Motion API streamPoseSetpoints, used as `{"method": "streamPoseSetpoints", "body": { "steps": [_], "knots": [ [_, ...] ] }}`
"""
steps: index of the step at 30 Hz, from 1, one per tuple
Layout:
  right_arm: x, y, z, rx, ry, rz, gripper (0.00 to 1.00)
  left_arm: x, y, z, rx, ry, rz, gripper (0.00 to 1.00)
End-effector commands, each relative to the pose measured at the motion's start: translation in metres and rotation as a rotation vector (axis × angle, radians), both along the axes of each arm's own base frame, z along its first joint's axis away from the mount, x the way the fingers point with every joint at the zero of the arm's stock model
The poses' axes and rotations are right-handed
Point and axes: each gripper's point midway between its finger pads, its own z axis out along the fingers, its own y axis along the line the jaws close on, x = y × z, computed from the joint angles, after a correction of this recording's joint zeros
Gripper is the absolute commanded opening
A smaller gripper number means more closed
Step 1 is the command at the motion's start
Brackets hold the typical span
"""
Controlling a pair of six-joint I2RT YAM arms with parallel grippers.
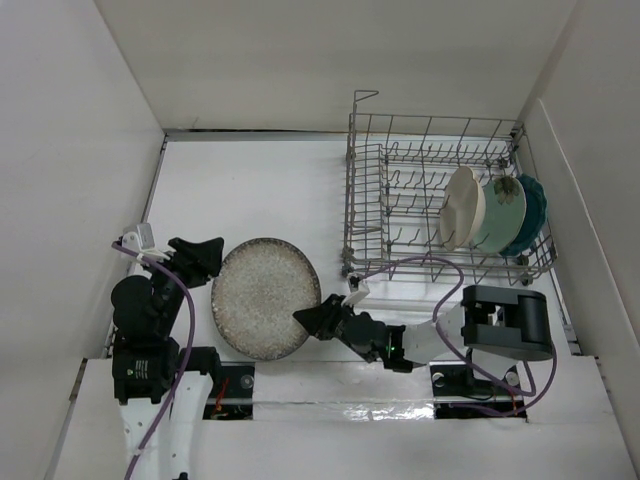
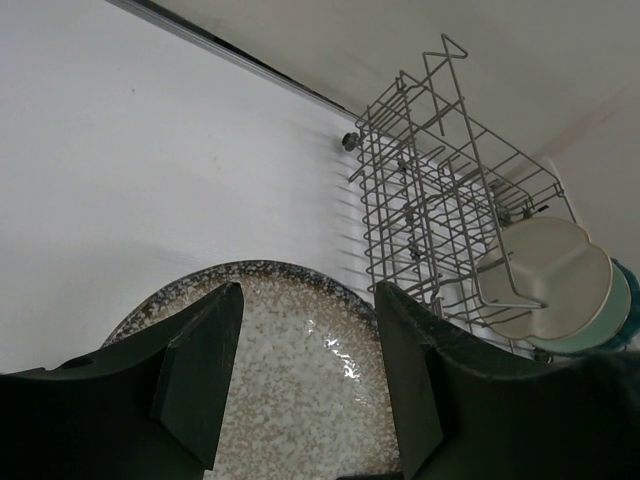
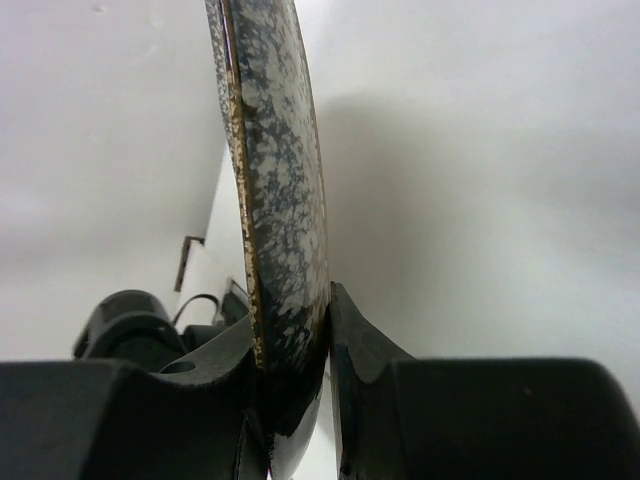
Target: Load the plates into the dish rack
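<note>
Right wrist view settles it for me: my right gripper (image 3: 292, 345) is clamped on the rim of the speckled grey-beige plate (image 3: 280, 180), one finger on each face. From above, that plate sits over the white table (image 1: 250, 190) between the arms, left of the dish rack (image 1: 400, 190). My left gripper (image 1: 207, 258) hangs half open well above its left rim (nothing between the fingers). A cream plate (image 1: 462, 208), a mint plate (image 1: 502, 212) and a teal plate (image 1: 534, 212) stand on edge at the rack's right end.

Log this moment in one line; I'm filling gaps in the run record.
right gripper: shut on speckled plate rim | left gripper: open | dish rack: three plates standing inside
</note>
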Motion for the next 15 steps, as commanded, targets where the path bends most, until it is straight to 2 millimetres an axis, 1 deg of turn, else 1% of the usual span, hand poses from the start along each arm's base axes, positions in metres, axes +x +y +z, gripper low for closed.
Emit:
{"method": "streamPoseSetpoints", "body": {
  "steps": [1, 2, 4, 5, 7, 8, 10, 11, 12, 13, 14, 15],
  "knots": [
    [0.004, 0.011, 0.172, 0.498, -0.116, -0.016, 0.00, 0.000, -0.006, 0.034, -0.004, -0.092, -0.035, 0.52],
    [0.007, 0.010, 0.178, 0.504, -0.120, -0.019, 0.00, 0.000, -0.006, 0.037, -0.004, -0.097, -0.033, 0.52],
    [0.004, 0.010, 0.190, 0.511, -0.130, -0.001, 0.00, 0.000, -0.008, 0.046, -0.019, -0.108, -0.044, 0.52],
    [0.003, 0.010, 0.197, 0.521, -0.133, 0.003, 0.00, -0.001, -0.009, 0.054, -0.024, -0.125, -0.050, 0.52],
    [0.010, 0.005, 0.205, 0.531, -0.142, -0.002, 0.00, -0.003, -0.015, 0.065, -0.039, -0.146, -0.080, 0.52],
    [0.009, 0.001, 0.214, 0.547, -0.145, 0.001, 0.00, -0.003, -0.017, 0.073, -0.041, -0.157, -0.090, 0.52],
    [0.017, -0.004, 0.223, 0.556, -0.156, -0.012, 0.00, -0.002, -0.019, 0.080, -0.048, -0.163, -0.101, 0.52],
    [0.016, -0.005, 0.228, 0.561, -0.160, -0.007, 0.00, -0.004, -0.019, 0.089, -0.050, -0.182, -0.103, 0.53],
    [0.019, -0.009, 0.237, 0.573, -0.170, -0.013, 0.00, -0.006, -0.020, 0.095, -0.051, -0.194, -0.108, 0.52],
    [0.024, -0.009, 0.242, 0.565, -0.176, -0.020, 0.00, -0.007, -0.020, 0.099, -0.056, -0.199, -0.111, 0.52],
    [0.023, -0.009, 0.245, 0.565, -0.180, -0.016, 0.00, -0.013, -0.021, 0.113, -0.054, -0.229, -0.115, 0.52],
    [0.029, -0.013, 0.251, 0.571, -0.189, -0.028, 0.00, -0.017, -0.022, 0.122, -0.052, -0.249, -0.119, 0.52]
  ]
}}
